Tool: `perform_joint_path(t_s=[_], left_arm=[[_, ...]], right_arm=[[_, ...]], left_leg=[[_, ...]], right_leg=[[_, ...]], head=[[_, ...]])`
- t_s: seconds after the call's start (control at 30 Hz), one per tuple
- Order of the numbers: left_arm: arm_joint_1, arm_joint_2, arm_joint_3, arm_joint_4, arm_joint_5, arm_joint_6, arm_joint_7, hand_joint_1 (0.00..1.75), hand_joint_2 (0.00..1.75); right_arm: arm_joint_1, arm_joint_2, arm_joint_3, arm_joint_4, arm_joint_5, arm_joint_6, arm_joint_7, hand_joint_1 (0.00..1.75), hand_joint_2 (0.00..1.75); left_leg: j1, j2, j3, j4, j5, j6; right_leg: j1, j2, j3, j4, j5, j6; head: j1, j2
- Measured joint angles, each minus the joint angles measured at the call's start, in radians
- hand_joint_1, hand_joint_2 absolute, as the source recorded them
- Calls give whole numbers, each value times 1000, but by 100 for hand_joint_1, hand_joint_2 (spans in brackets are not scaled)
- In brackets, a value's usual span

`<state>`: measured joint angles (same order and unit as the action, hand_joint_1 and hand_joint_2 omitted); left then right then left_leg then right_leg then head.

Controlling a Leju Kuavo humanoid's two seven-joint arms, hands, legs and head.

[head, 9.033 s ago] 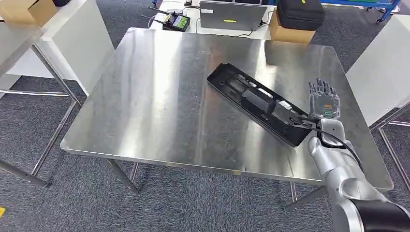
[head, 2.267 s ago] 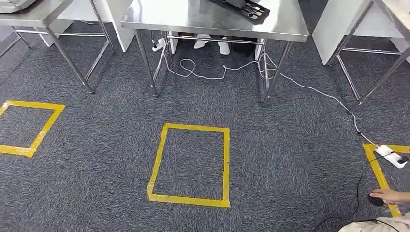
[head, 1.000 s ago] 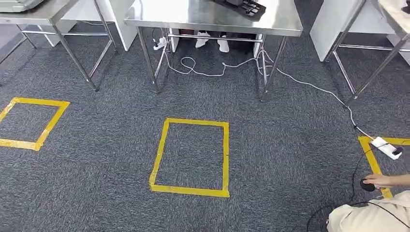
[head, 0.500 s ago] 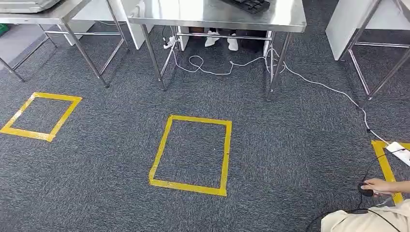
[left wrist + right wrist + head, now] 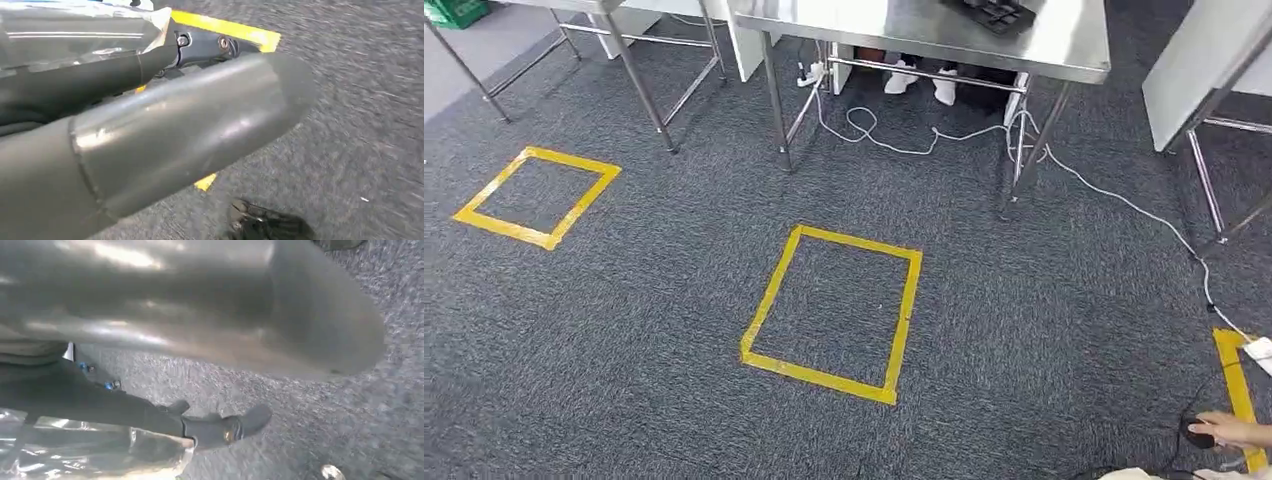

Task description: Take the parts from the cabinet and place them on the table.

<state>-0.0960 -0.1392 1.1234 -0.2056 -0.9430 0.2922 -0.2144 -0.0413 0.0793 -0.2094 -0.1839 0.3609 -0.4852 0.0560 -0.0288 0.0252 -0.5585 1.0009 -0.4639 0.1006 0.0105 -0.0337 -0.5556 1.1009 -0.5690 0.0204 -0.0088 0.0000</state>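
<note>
A long black part [image 5: 999,12] lies on the steel table [image 5: 904,25] at the far edge of the head view, several steps ahead of me. Both my arms hang at my sides over the grey carpet. In the left wrist view my left hand [image 5: 165,125] shows its thick grey thumb and a dark finger [image 5: 210,46] stretched out, with nothing in it. My right hand [image 5: 200,315] looks the same in the right wrist view, its dark finger [image 5: 220,427] extended and holding nothing.
Two yellow tape squares [image 5: 834,310] [image 5: 539,195] mark the carpet. White cables [image 5: 894,140] trail under the table to a power strip [image 5: 1259,348]. A person's hand [image 5: 1229,430] rests on a dark object at bottom right. A second table's legs [image 5: 639,85] stand at left.
The whole picture has shifted, so the camera has moved: table and squares sit further right and the view is tilted. Nine seconds ago my right hand was beside the black part.
</note>
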Motion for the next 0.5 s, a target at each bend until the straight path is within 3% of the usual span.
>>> perform_joint_path(t_s=[0.07,0.1,0.13,0.17,0.2,0.23,0.27,0.3,0.33,0.4,0.43,0.47,0.5], left_arm=[[-2,0,0,0,0,0,0,0,0],[-1,-3,-1,1,-1,0,1,0,0],[0,-3,-1,1,-1,0,2,0,0],[1,-3,-1,1,-3,0,2,0,0],[2,-3,-2,1,-4,-1,2,0,0],[2,-3,-2,1,-6,-1,2,0,0],[2,-3,-3,1,-12,-1,2,0,0],[2,-3,-3,1,-14,-3,2,0,0],[1,-3,-3,1,-18,-4,2,0,0],[3,-3,-4,1,-21,-6,2,0,0],[3,-3,-4,1,-21,-6,3,0,0],[4,4,-4,1,-21,-6,3,0,0],[4,2,-4,2,-22,-6,3,0,0]], right_arm=[[1,-2,-2,1,1,-1,16,0,0],[2,-5,-3,1,2,-3,27,0,0],[2,-5,-3,1,2,-3,34,0,0],[2,-5,-4,1,3,-5,42,0,0],[3,-5,-4,1,5,-8,50,0,0],[3,-5,-5,1,5,-11,56,0,0],[3,-5,-5,1,5,-15,59,0,0],[3,-5,-6,2,5,-15,64,0,0],[2,-4,-8,2,5,-16,67,0,0],[-3,-4,-8,2,5,-16,69,0,0],[-4,-3,-9,2,5,-16,70,0,0],[-4,3,-10,2,4,-17,72,0,0],[-2,3,-10,2,5,-18,73,0,0]], left_leg=[[2,-24,-8,0,5,-3],[2,-38,-11,0,7,-5],[3,-49,-11,0,8,-7],[4,-60,-11,1,9,-9],[4,-72,-10,1,10,-12],[4,-85,-10,3,11,-14],[4,-94,-11,7,10,-18],[-2,-100,-14,12,9,-25],[-2,-105,-17,13,9,-30],[4,-116,-22,10,15,-43],[1,-123,-27,13,16,-49],[5,-103,-31,28,4,-53],[5,-68,-48,65,-25,-62]], right_leg=[[-6,24,-65,144,-64,-1],[-11,26,-93,202,-83,4],[-13,26,-101,218,-82,12],[-16,27,-89,191,-63,22],[-19,28,-59,126,-31,34],[-21,39,-11,25,14,46],[-24,70,31,-65,46,49],[-20,85,31,-80,43,33],[-22,72,31,-89,50,19],[-15,61,36,-89,54,4],[-26,52,42,-97,60,-6],[-35,41,46,-103,65,-13],[-36,34,47,-105,66,-22]], head=[[2,0],[1,0],[2,0],[3,0],[3,0],[3,0],[2,0],[1,0],[0,0],[0,0],[1,0],[2,0],[-7,0]])
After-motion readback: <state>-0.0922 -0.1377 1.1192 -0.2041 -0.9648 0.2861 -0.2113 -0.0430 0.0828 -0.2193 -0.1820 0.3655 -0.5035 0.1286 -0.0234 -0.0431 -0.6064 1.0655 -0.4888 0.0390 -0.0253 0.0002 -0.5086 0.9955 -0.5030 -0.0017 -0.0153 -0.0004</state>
